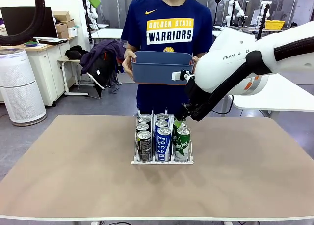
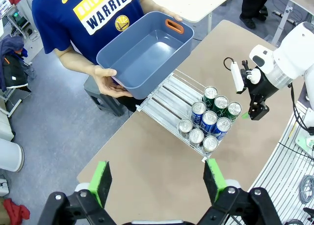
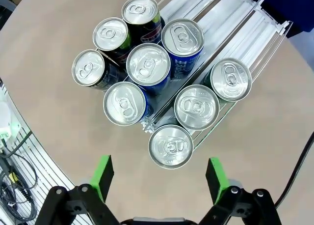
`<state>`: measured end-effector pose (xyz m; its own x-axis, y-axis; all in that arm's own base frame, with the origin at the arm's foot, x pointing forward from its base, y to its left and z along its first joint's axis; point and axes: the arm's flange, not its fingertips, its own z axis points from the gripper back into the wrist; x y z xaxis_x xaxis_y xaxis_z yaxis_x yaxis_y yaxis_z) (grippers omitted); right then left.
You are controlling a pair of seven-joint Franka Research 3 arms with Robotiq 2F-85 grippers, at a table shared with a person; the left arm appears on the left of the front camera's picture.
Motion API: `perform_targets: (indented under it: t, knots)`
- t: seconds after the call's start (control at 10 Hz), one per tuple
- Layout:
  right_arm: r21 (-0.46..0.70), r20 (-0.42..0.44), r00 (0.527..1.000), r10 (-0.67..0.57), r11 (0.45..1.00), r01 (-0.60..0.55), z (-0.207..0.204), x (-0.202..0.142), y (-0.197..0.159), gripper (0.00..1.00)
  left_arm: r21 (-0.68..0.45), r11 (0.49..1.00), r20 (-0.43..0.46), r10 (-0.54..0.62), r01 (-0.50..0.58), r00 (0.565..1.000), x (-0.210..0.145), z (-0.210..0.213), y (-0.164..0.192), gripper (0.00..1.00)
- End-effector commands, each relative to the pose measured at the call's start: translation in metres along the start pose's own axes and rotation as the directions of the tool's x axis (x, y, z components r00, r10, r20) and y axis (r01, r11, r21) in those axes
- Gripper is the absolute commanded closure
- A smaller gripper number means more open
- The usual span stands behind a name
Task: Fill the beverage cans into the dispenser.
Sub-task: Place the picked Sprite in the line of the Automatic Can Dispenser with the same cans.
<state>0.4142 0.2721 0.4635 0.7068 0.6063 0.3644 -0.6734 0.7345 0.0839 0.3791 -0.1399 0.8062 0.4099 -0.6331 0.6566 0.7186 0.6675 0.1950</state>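
The place was a robotics lab, set up like a shared workroom. A tan table (image 1: 73, 176) stood on a grey floor, with a white robot arm (image 1: 255, 58) reaching over it. Behind the person (image 1: 167, 33) stood more white tables (image 1: 274, 99) and further robot rigs along the far wall, one beside a yellow bin (image 1: 274, 24). At the left were a white cabinet (image 1: 41, 70) carrying a monitor (image 1: 24, 21) and cardboard boxes (image 1: 64, 23), a white air purifier (image 1: 19, 87) on the floor, and a chair (image 1: 100, 63) heaped with dark jackets. Loose cables (image 3: 14, 181) hung by the table's edge.
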Motion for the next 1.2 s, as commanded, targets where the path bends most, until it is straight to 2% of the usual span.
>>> perform_targets:
  t: [0.0,1.0,1.1]
  knots:
    - [0.002,-0.001,1.000,0.000,1.000,0.000,0.001,0.003,-0.001,0.00,0.002,1.000,0.003,0.003,-0.003,1.000,-0.002,-0.001,0.001,0.00]
    - [0.000,0.003,1.000,0.001,1.000,-0.001,0.001,0.001,0.000,0.00,0.002,1.000,0.003,0.003,-0.003,1.000,-0.002,-0.001,0.001,0.00]
    - [0.020,0.057,0.998,0.028,0.999,-0.030,0.022,0.000,-0.002,0.00,0.002,1.000,0.003,0.003,-0.003,1.000,-0.002,-0.001,0.001,0.00]
